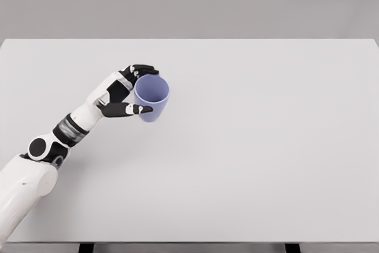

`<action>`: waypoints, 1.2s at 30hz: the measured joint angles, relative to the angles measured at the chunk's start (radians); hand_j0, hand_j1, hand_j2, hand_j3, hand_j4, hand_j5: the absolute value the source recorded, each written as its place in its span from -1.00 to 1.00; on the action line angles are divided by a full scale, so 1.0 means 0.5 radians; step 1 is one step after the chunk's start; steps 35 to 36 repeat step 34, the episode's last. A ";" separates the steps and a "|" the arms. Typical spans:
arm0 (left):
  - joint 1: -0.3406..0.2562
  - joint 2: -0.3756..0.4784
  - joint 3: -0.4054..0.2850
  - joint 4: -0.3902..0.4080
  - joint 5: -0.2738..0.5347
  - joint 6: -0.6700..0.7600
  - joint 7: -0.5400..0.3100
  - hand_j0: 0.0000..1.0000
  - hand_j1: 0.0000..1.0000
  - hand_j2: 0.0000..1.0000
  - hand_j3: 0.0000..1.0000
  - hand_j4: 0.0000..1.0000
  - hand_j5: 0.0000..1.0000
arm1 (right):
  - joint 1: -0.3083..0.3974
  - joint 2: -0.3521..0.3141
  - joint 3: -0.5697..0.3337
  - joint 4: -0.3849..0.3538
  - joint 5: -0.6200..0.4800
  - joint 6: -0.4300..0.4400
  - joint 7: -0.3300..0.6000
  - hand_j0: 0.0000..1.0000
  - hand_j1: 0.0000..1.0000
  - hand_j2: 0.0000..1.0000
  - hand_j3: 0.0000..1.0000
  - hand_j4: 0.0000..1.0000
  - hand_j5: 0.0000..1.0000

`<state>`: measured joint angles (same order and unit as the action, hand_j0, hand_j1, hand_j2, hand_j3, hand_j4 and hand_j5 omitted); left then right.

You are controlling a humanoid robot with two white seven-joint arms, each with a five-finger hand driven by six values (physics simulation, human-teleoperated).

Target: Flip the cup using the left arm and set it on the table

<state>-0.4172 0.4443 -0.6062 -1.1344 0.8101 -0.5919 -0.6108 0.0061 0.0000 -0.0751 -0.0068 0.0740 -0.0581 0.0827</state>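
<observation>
A lavender-blue cup [152, 97] is held over the left half of the white table [260, 146], its open mouth turned up and toward the camera. My left hand [140, 89] is shut on it from the left: dark fingers [144, 70] curl over the rim's far side and the thumb [131, 109] presses the near side. Whether the cup's base touches the table I cannot tell. The left arm enters from the lower left corner. No right arm shows.
The table's front edge runs along the bottom of the view, with two dark legs [86, 247] below it. A plain grey wall lies behind the far edge.
</observation>
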 measured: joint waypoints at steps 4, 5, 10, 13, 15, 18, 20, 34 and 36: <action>0.000 -0.003 -0.002 0.000 0.000 0.005 0.000 1.00 1.00 1.00 1.00 1.00 1.00 | 0.000 0.000 0.000 0.000 0.000 0.000 0.000 1.00 1.00 1.00 1.00 1.00 1.00; 0.000 -0.003 -0.005 0.000 0.000 0.006 0.000 1.00 1.00 1.00 1.00 1.00 1.00 | 0.000 0.000 0.000 0.000 0.000 0.000 0.000 1.00 1.00 1.00 1.00 1.00 1.00; 0.000 -0.004 -0.014 -0.005 0.002 0.008 0.000 1.00 1.00 1.00 1.00 1.00 1.00 | 0.000 0.000 -0.001 -0.001 0.000 0.000 0.000 1.00 1.00 1.00 1.00 1.00 1.00; 0.000 -0.004 -0.017 -0.016 0.003 0.008 0.000 1.00 1.00 1.00 1.00 1.00 1.00 | 0.000 0.000 0.000 -0.001 0.000 0.000 0.000 1.00 1.00 1.00 1.00 1.00 1.00; -0.018 -0.001 -0.017 -0.023 0.004 0.009 0.000 1.00 1.00 1.00 1.00 1.00 1.00 | 0.000 0.000 0.000 -0.001 0.000 0.001 0.000 1.00 1.00 1.00 1.00 1.00 1.00; -0.098 0.036 -0.013 -0.029 0.009 0.008 0.000 1.00 1.00 1.00 1.00 1.00 1.00 | -0.003 0.000 0.000 -0.001 0.000 0.000 0.000 1.00 1.00 1.00 1.00 1.00 1.00; -0.141 0.077 -0.010 -0.036 0.010 0.005 0.000 1.00 1.00 1.00 1.00 1.00 1.00 | 0.000 0.000 0.000 0.000 0.000 0.000 0.000 1.00 1.00 1.00 1.00 1.00 1.00; -0.181 0.683 0.019 -0.022 -0.838 -0.040 0.000 1.00 1.00 1.00 1.00 1.00 1.00 | 0.000 0.000 0.000 0.000 0.000 0.001 0.000 1.00 1.00 1.00 1.00 1.00 1.00; -0.181 0.683 0.019 -0.022 -0.838 -0.040 0.000 1.00 1.00 1.00 1.00 1.00 1.00 | 0.000 0.000 0.000 0.000 0.000 0.001 0.000 1.00 1.00 1.00 1.00 1.00 1.00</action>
